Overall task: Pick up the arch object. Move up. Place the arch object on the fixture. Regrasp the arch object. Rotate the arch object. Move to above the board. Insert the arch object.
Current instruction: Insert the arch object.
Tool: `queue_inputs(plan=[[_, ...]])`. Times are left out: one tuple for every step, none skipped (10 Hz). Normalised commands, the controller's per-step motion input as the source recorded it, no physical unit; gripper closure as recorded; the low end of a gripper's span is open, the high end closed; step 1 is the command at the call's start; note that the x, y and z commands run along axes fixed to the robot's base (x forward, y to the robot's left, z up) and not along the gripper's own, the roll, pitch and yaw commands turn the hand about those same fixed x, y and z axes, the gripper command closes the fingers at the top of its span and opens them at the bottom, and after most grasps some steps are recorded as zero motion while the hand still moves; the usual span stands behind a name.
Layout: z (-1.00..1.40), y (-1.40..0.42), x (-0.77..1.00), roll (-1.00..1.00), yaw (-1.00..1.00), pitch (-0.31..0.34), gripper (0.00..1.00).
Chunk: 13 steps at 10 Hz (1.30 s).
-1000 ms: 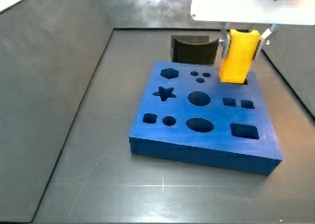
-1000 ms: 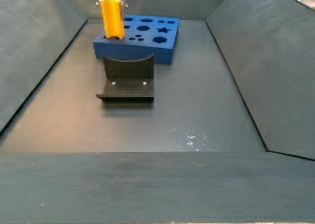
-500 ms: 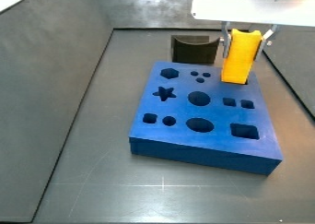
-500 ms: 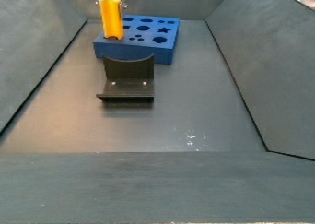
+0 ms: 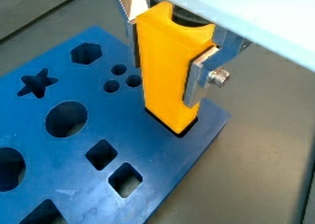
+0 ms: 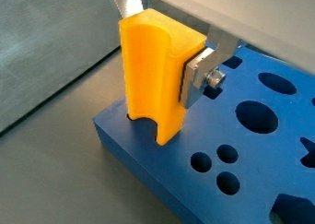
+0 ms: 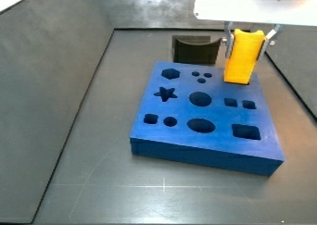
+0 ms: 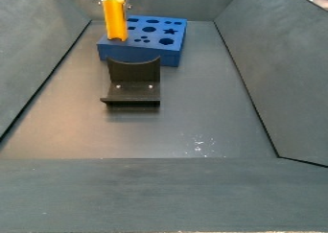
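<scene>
In a side view, the board [image 7: 205,113] is lying on the floor, fixture [image 7: 195,49] behind it. The end effector [image 7: 246,36] is clamping the arch object [image 7: 240,57] upright over the board's far corner. Insertion is underway; next, lowering straight down.

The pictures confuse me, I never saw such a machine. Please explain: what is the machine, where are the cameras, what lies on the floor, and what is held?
It is a robot arm ending in a two-finger gripper. Two cameras sit on its wrist, looking down closely; two others stand beside the table. On the dark floor lie a blue board with shaped holes and a dark notched fixture. The gripper, at one corner of the board, holds a yellow arch object upright, its lower end just above a hole there, as both wrist views show.
</scene>
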Motion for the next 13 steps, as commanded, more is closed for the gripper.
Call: queue_inputs(plan=[[-0.69,0.00,1.00,0.04,0.00,0.047,1.00],[-0.69,-0.09,1.00,0.10,0.00,0.054,1.00],[-0.73,-0.17,1.00,0.14,0.00,0.060,1.00],[-0.76,-0.21,1.00,0.13,0.00,0.020,1.00],[-0.78,-0.22,0.99,0.12,0.00,0.001,1.00],[-0.55,-0.16,0.87,0.23,0.00,0.196,1.00],[-0.20,0.00,0.40,0.16,-0.03,0.221,1.00],[-0.68,0.00,0.35,0.17,0.00,0.143,1.00],[-1.00,0.00,0.34,0.10,-0.05,0.079,1.00],[-1.00,0.00,0.38,0.08,-0.09,0.070,1.00],[-0.14,0.03,0.15,-0.08,-0.05,-0.020,1.00],[-0.02,0.06,0.00,-0.05,-0.07,-0.016,1.00],[0.00,0.00,0.00,0.00,0.00,0.000,1.00]])
